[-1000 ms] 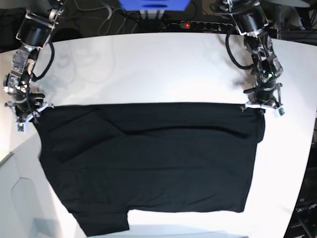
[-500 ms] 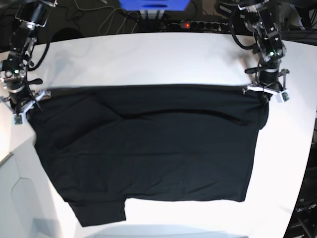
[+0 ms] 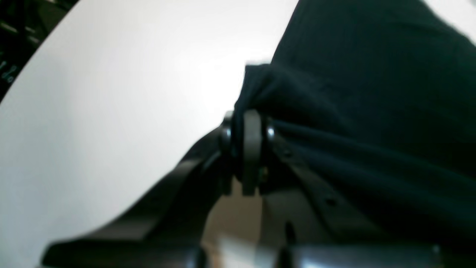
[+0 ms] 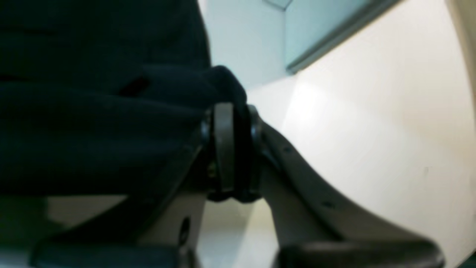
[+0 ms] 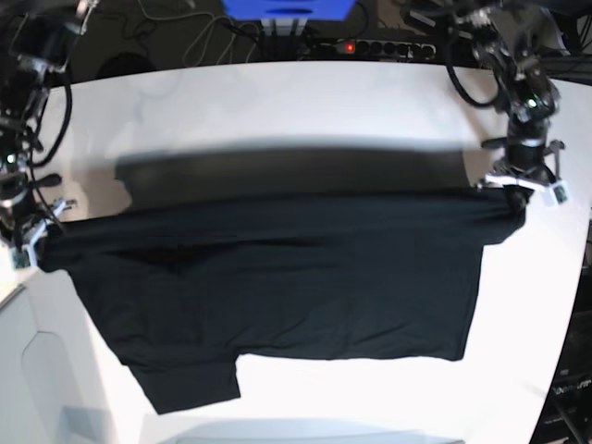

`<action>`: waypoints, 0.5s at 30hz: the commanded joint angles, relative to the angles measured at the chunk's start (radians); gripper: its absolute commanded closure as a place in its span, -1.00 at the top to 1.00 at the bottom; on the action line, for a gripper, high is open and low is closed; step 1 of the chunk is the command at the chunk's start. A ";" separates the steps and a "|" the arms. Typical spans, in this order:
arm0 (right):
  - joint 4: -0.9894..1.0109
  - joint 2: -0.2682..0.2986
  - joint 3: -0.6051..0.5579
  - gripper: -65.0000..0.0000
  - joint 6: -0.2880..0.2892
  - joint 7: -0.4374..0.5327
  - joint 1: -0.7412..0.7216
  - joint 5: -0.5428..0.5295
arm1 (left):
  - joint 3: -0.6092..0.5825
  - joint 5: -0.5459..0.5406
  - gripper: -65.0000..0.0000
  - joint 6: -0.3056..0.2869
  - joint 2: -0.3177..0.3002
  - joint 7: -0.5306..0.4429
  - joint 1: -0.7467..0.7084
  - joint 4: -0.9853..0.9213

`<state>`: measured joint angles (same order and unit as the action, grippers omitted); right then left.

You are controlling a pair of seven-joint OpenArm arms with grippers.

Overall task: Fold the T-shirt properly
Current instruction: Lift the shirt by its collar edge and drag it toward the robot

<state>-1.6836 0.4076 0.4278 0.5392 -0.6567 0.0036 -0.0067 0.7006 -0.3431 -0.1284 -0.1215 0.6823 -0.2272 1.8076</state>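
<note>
The black T-shirt (image 5: 277, 277) hangs stretched between my two grippers, its top edge lifted above the white table (image 5: 305, 111), its lower part and one sleeve still lying on it. My left gripper (image 5: 518, 190) at the right of the base view is shut on the shirt's upper corner; the left wrist view shows cloth (image 3: 334, 93) pinched in the closed gripper (image 3: 247, 123). My right gripper (image 5: 28, 236) at the left is shut on the other upper corner; the right wrist view shows cloth (image 4: 111, 111) bunched over the closed gripper (image 4: 232, 115). No label or print shows.
The shirt's shadow (image 5: 296, 171) falls on the table behind it. A power strip (image 5: 379, 46) and cables lie beyond the far edge. A grey panel (image 5: 37, 370) sits at the front left, by the table's edge.
Both grippers have lifted and spread outward with the shirt's top corners. The top edge has risen off the table and pulled taut, casting a shadow; the bottom hem has slid away from the front edge.
</note>
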 commanded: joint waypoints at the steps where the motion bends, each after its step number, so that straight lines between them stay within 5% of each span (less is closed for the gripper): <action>1: -0.010 0.037 0.004 -1.00 0.019 -0.010 -0.041 0.007 | 0.023 0.016 -0.99 0.016 -0.017 0.001 0.024 0.021; 7: -0.008 0.044 0.004 -1.00 0.035 -0.110 -0.093 0.007 | 0.040 0.016 -0.99 0.016 -0.013 0.116 0.062 0.036; 15: -0.006 0.018 0.013 -1.00 0.035 -0.100 0.111 0.006 | 0.060 0.016 -0.99 0.016 0.016 0.119 -0.056 0.033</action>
<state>-1.6745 0.3977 0.4286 0.5800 -0.7723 0.1303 -0.0120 0.7521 -0.3317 -0.1215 -0.0841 0.8360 -0.2951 1.8202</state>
